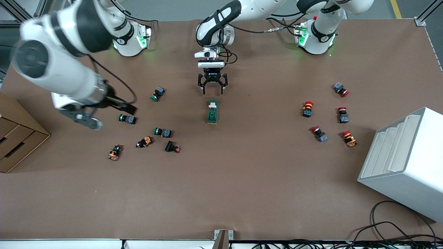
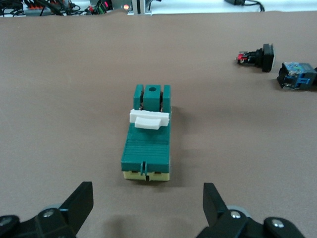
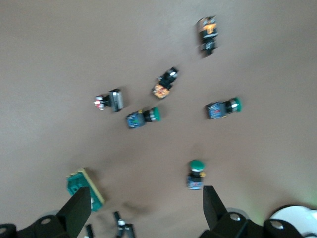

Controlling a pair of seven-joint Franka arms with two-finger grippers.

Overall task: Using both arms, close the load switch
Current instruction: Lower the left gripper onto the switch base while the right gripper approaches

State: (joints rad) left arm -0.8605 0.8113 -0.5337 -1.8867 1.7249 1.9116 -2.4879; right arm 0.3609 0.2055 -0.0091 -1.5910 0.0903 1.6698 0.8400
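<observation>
The load switch [image 1: 213, 111] is a dark green block on a cream base and lies flat mid-table. Its white lever [image 2: 148, 120] sits across its top. My left gripper [image 1: 212, 90] is open and empty, low over the table by the end of the switch that faces the robot bases. In the left wrist view the switch [image 2: 147, 136] lies just ahead of the gripper [image 2: 147, 203]. My right gripper [image 1: 126, 108] is open and empty, raised over a green-capped push-button [image 1: 127, 119]. The right wrist view shows that gripper [image 3: 146, 210] and the switch [image 3: 84, 188].
Green, orange and black push-buttons [image 1: 162, 132] lie scattered toward the right arm's end. Red-capped push-buttons [image 1: 307, 109] lie toward the left arm's end. A white stepped box [image 1: 405, 162] stands at that end, and a cardboard box [image 1: 17, 135] at the right arm's end.
</observation>
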